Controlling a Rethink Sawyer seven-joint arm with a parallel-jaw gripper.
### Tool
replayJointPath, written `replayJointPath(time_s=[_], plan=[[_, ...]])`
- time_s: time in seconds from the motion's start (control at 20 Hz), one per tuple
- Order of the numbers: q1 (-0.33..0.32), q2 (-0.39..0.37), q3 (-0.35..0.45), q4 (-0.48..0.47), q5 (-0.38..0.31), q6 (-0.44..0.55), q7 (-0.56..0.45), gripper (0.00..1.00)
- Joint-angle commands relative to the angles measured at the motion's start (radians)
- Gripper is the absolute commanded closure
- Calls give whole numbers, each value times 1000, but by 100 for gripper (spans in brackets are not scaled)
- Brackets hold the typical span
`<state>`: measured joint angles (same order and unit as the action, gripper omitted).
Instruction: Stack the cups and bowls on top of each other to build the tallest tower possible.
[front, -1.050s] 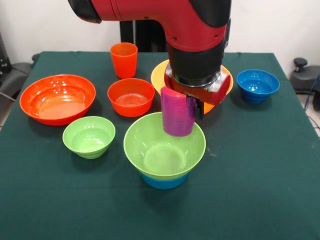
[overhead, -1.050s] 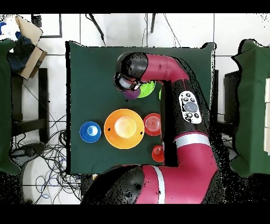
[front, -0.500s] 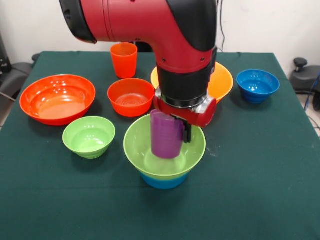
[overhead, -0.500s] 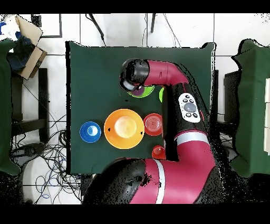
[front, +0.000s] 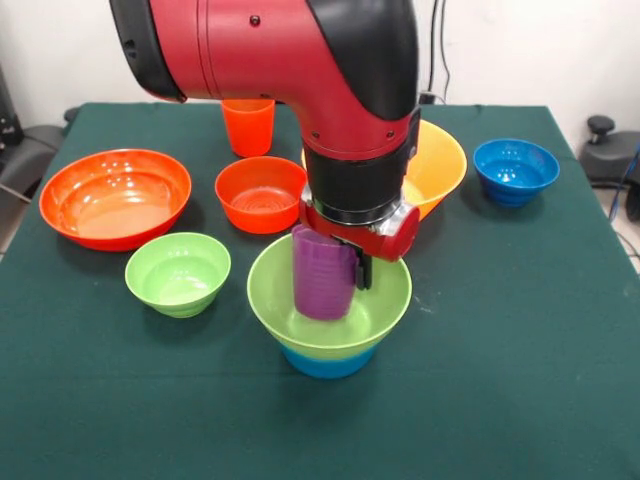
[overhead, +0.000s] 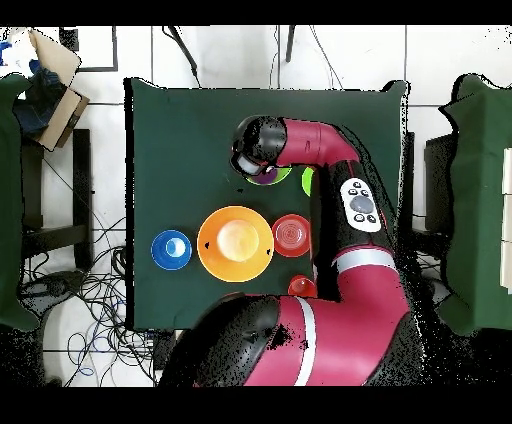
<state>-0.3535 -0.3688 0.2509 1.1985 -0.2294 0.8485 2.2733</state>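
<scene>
Green on blue near the middle of the surface (front: 520, 400): the large light green bowl (front: 380, 300) sits nested on the light blue bowl (front: 328, 363). Inside it hangs the purple cup (front: 322, 273), clamped in the gripper (front: 345, 262) — half a second ago it hung slightly higher and further right, so it has dropped nearly to the bowl's floor and release looks close. Beyond wait the small green bowl (front: 178, 272), two red-orange bowls (front: 114, 196) and the orange-red cup (front: 249, 127).
</scene>
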Motion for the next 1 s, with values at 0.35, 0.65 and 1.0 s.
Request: replayJointPath(time_s=[0.35,0.65,1.0], plan=[[-32,24,54,48,-14,58,-130,100],[-46,52,75,9,2,99,-155,100],[-46,70,92,-29,24,157,-174,100]])
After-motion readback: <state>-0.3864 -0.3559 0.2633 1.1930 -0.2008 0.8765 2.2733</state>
